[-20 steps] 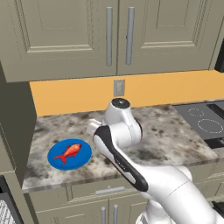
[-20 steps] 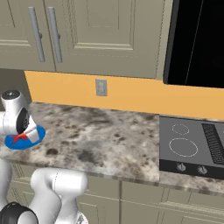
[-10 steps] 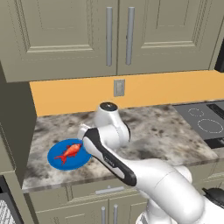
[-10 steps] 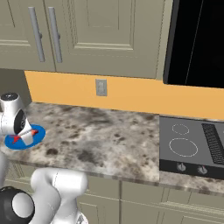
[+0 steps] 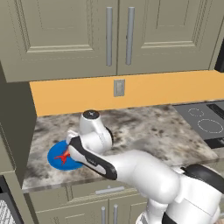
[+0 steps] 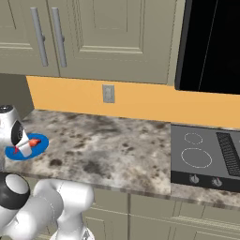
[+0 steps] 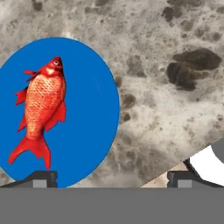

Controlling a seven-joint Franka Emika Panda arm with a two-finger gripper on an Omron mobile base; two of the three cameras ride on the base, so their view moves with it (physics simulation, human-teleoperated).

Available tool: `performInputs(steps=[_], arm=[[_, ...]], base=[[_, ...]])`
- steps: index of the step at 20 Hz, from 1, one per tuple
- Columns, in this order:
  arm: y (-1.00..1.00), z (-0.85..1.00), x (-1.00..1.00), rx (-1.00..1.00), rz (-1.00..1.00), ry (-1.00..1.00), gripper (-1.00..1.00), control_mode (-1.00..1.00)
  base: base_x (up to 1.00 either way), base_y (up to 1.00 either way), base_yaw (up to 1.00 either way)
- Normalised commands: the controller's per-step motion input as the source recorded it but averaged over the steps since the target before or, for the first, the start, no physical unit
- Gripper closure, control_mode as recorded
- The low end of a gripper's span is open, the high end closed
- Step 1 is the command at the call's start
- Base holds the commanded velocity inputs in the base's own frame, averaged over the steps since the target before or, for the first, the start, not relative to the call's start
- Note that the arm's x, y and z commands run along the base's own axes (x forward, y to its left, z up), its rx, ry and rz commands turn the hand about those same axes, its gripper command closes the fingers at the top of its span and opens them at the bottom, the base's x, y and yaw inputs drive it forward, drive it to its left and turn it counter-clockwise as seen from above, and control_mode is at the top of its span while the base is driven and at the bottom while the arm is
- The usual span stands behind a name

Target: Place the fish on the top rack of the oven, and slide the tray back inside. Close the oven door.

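The orange-red fish [image 7: 43,103] lies on a round blue plate [image 7: 89,113], head toward the top of the hand view. My gripper [image 7: 109,178] hovers above the plate's edge, open, its fingertips [image 7: 41,177] wide apart with nothing between them. The fish sits toward the left fingertip. In the left base view my arm covers the right part of the plate [image 5: 54,156] and part of the fish [image 5: 64,156]. From the right base view the fish [image 6: 33,141] and plate [image 6: 14,153] sit at the counter's left end. A sliver of grey wire grid [image 5: 4,212] shows at the lower left edge.
The speckled stone counter [image 6: 108,145] runs right to a black cooktop [image 6: 206,157] with ring marks. A black front [image 6: 211,44] stands above it. Olive-grey cabinet doors [image 5: 118,35] hang overhead, and a wall outlet [image 5: 119,87] is on the orange backsplash.
My arm has swung left and down across the counter, bringing the hand over the blue plate. The fish and plate have not moved.
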Motion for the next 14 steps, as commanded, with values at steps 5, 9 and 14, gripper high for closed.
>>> performInputs(steps=[5,9,14], arm=[[0.05,-0.06,0.41,-0.03,-0.01,0.0,-1.0,-1.0],[0.02,-0.03,0.39,0.0,0.0,0.0,-1.0,-1.0],[0.09,-0.13,0.29,-0.04,0.0,0.0,-1.0,-1.0]], base=[[0.0,0.0,0.0],[0.0,0.0,0.0],[0.0,0.0,0.0]])
